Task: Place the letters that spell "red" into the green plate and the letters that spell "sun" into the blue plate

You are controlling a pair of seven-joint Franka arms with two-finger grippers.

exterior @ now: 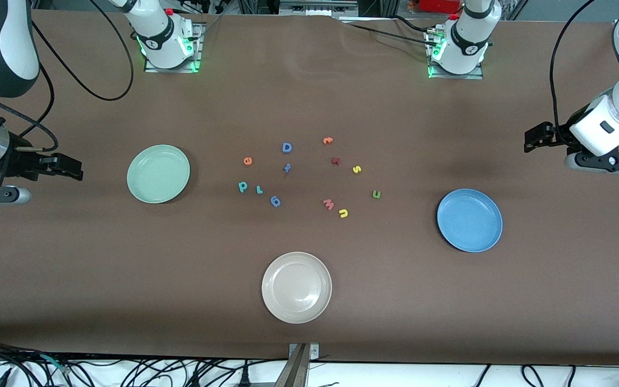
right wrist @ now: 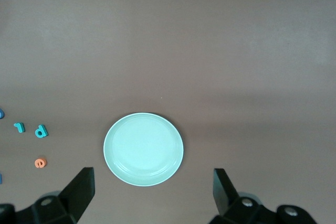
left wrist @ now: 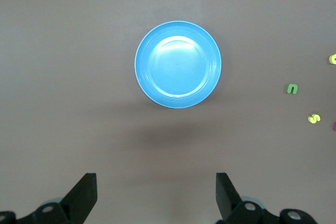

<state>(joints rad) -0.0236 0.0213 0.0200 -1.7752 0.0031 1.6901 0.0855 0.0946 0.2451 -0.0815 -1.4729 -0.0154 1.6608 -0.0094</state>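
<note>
The green plate (exterior: 158, 173) (right wrist: 143, 148) and the blue plate (exterior: 469, 220) (left wrist: 178, 64) lie empty toward the two ends of the table. Between them lie the orange "e" (exterior: 247, 160) (right wrist: 40, 162), teal "d" (exterior: 243, 186) (right wrist: 41, 130) and thin teal "r" (exterior: 259, 190) (right wrist: 19, 127), plus the yellow "s" (exterior: 357, 170) (left wrist: 314, 119), yellow "u" (exterior: 343, 214) and dark green "n" (exterior: 376, 194) (left wrist: 292, 88). My right gripper (exterior: 76, 166) (right wrist: 152, 190) hangs open over bare table beside the green plate. My left gripper (exterior: 530, 138) (left wrist: 156, 192) hangs open over bare table near the blue plate. Neither holds anything.
A beige plate (exterior: 296, 287) sits nearer the front camera than the letters. Among the letters lie a blue "D" (exterior: 287, 147), a small blue "t" (exterior: 287, 168), a blue "g" (exterior: 275, 201), an orange "t" (exterior: 328, 141), a dark red letter (exterior: 335, 160) and a pink "w" (exterior: 329, 204).
</note>
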